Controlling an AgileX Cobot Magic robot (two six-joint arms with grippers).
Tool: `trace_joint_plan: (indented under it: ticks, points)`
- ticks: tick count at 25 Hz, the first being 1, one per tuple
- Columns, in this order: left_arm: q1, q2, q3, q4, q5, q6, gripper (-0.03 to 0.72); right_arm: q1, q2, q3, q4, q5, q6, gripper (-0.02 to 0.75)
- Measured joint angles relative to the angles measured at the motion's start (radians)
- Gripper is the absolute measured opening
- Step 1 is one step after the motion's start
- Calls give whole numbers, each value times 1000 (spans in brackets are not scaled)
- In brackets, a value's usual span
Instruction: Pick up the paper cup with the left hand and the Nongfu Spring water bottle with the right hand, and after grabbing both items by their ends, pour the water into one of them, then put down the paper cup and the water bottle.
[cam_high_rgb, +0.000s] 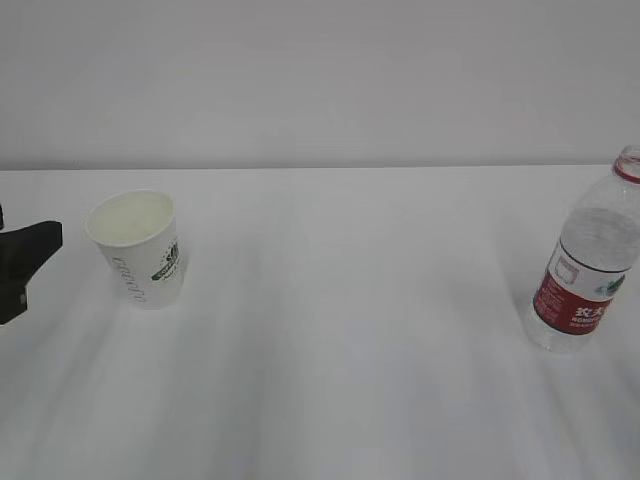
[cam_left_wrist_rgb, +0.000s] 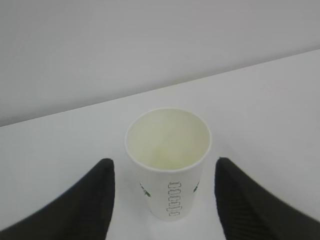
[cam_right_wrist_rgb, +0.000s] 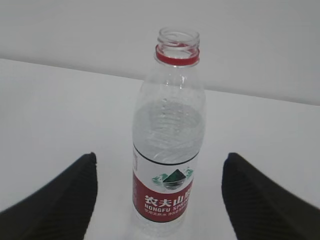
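The white paper cup (cam_high_rgb: 137, 248) stands upright on the left of the table with its cream inside showing. The tip of my left gripper (cam_high_rgb: 30, 262) shows at the left edge, a short way from it. In the left wrist view the cup (cam_left_wrist_rgb: 168, 160) stands centred ahead of the open left gripper (cam_left_wrist_rgb: 163, 161), and neither black finger touches it. The Nongfu Spring bottle (cam_high_rgb: 590, 265) stands upright and uncapped at the far right, partly filled with water (cam_right_wrist_rgb: 169, 127). In the right wrist view the bottle (cam_right_wrist_rgb: 169, 195) is centred ahead of the open right gripper (cam_right_wrist_rgb: 160, 156), untouched.
The white table (cam_high_rgb: 340, 330) runs back to a plain pale wall (cam_high_rgb: 320, 80). The right arm is out of the exterior view. A wide stretch of tabletop lies between cup and bottle.
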Motion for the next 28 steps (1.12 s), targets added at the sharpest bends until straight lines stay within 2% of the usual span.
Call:
trace_joint_plan:
  ticks: [7, 18, 28]
  points:
    - [0, 53, 0, 0, -42, 0, 463, 0, 143, 0, 0, -91, 0, 586]
    - [0, 131, 0, 0, -101, 0, 462, 0, 463, 2, -4, -400, 51, 586]
    - [0, 214, 168, 0, -375, 0, 461, 0, 640, 2, -5, -557, 54, 586]
